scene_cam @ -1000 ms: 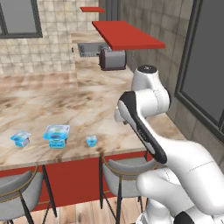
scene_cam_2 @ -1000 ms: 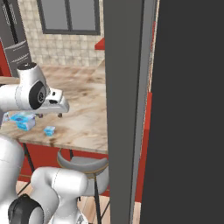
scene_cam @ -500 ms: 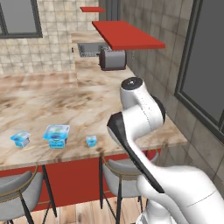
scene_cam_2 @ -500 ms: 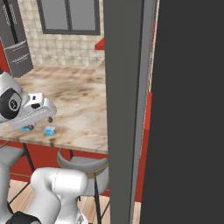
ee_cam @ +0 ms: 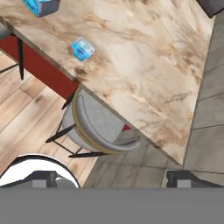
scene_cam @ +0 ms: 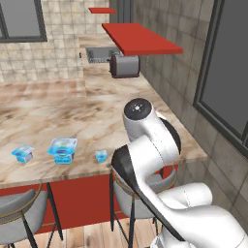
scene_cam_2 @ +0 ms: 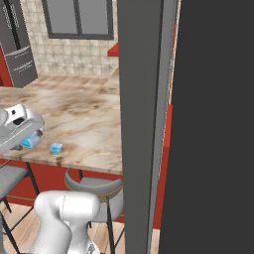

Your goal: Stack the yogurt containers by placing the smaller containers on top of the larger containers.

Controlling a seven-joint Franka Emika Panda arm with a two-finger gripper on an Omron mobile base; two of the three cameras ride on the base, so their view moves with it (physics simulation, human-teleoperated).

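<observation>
**Three tubs unstacked, jaws wide**

Spread in a row along the marble counter [scene_cam: 58, 116] edge: widest light-blue plastic tub [scene_cam: 62, 150], mid-sized light-blue tub [scene_cam: 23, 153] at its nine o'clock, tiny light-blue cup [scene_cam: 101, 155] at three. Gripper [ee_cam: 111, 178] spread wide, empty (likely approaching). Two grey stools [scene_cam: 17, 212].

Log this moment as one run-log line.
phase: approach | gripper: open, empty | small tub, big tub, mid tub: unstacked in a row near counter edge
</observation>
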